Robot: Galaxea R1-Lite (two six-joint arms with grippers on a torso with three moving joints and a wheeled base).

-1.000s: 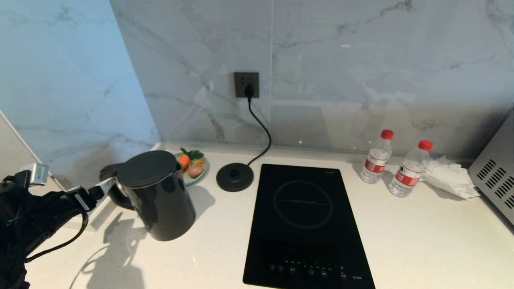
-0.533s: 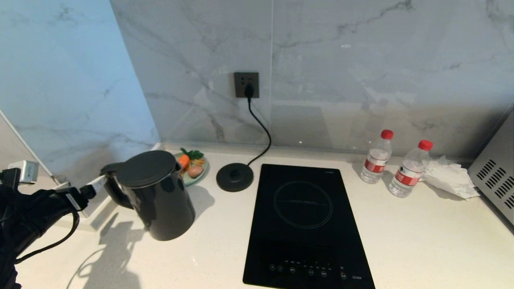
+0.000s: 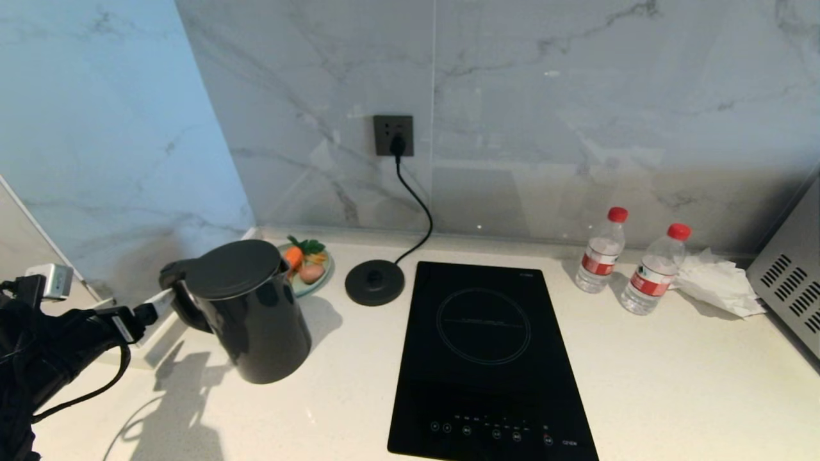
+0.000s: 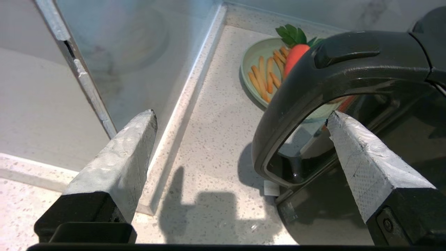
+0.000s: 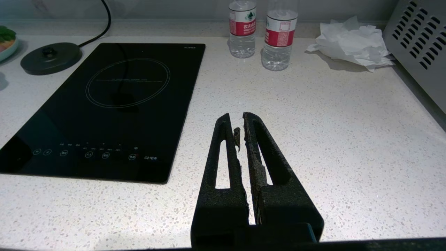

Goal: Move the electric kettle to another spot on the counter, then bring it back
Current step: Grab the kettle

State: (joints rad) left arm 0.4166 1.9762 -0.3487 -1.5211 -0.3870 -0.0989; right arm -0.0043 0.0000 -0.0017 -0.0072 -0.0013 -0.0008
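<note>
The electric kettle (image 3: 250,307), glossy black with a flat lid, stands upright on the counter (image 3: 672,384), left of the hob. Its loop handle (image 3: 182,307) faces my left gripper (image 3: 159,301), which is open at the far left with a fingertip close to the handle. In the left wrist view the handle (image 4: 296,104) shows between the wide-apart grey fingers (image 4: 118,164) of the left gripper (image 4: 240,116), nearer one finger, and nothing is gripped. My right gripper (image 5: 237,116) hangs shut and empty over bare counter (image 5: 348,139) right of the hob.
The round black corded base (image 3: 375,282) sits behind the kettle beside the black hob (image 3: 487,358). A green plate (image 3: 325,274) of toy vegetables is at the back left. Two water bottles (image 3: 601,251), crumpled tissue (image 3: 717,282) and a steel appliance (image 3: 791,288) stand right.
My left gripper drew back to the left from the handle, then eased toward it again, still open. The kettle has stayed where it stands.
</note>
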